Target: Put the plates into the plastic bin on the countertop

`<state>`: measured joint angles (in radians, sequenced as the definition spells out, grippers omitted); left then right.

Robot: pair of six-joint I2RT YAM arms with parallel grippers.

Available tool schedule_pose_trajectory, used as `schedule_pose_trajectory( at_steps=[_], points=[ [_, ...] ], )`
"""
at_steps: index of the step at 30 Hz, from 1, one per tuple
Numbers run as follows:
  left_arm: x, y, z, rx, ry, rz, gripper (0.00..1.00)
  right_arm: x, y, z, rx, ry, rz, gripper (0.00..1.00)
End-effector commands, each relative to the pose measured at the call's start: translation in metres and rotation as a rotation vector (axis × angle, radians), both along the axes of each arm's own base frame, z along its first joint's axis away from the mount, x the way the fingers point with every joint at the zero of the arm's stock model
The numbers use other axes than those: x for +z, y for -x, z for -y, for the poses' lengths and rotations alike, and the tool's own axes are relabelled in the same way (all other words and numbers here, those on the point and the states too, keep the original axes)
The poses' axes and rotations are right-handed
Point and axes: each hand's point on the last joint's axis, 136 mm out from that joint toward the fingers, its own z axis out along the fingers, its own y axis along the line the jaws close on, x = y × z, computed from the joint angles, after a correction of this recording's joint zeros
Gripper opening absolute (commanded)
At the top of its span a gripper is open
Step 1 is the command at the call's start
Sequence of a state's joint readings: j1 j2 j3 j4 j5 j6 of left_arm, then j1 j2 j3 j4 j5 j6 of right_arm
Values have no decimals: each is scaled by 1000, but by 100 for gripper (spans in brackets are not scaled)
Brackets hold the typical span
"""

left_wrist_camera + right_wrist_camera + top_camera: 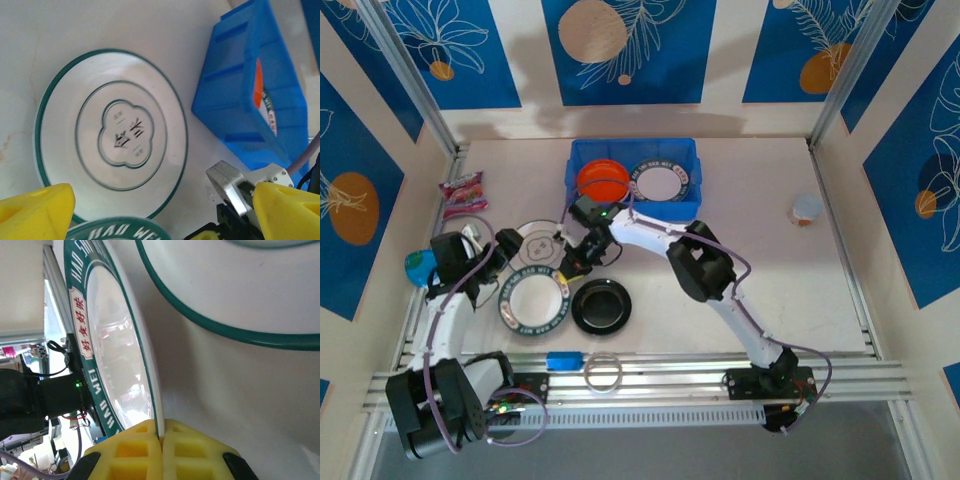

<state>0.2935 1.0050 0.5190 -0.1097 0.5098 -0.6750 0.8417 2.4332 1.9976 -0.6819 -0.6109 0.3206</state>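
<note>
1. Reaching from the near-left base, the left arm is bending forward and to the right. The left gripper [506,248] is hanging just left of the white green-ringed plate [538,243], with its fingers [35,210] standing wide apart and holding nothing.
2. The right arm is stretching from the near-right base, elbow raised mid-table and forearm running left. The right gripper [569,264] is pinching the far-right rim of the teal-lettered plate [532,303], with its pads [135,455] pressing tight on the edge.
3. Hard to read: the left wrist view is cutting the teal-lettered plate to a sliver at the bottom. The right wrist is covering the bin's near-left corner in the top view. I cannot tell whether the pinched rim is lifting off the countertop [770,250].
4. The plates are round, so no long axis, and all are lying face up. The black plate [601,306] is sitting just right of the teal-lettered one. The blue bin [620,148] is sitting far-centre with its long axis running left-right. It is holding the orange plate [602,182] on the left and a second teal-lettered plate [663,182] on the right.
</note>
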Motion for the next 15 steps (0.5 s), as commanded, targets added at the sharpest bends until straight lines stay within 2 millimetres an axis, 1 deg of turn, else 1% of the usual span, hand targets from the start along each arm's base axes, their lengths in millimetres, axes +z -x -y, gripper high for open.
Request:
schedule_pose_trajectory(
  at_steps=[1, 5, 9, 12, 15],
  points=[
    [37, -10, 6, -41, -23, 98, 92, 63, -14, 0, -36, -141, 11, 0],
    [52, -16, 3, -34, -42, 126, 92, 86, -29, 17, -99, -179, 21, 0],
    [66, -25, 3, -41, -39, 161, 91, 100, -49, 42, -181, -165, 38, 0],
    [77, -34, 12, -72, -13, 203, 91, 111, -64, 63, -254, -166, 41, 0],
    [87, -43, 32, -139, 2, 245, 91, 123, -79, 82, -314, -184, 44, 0]
  ],
)
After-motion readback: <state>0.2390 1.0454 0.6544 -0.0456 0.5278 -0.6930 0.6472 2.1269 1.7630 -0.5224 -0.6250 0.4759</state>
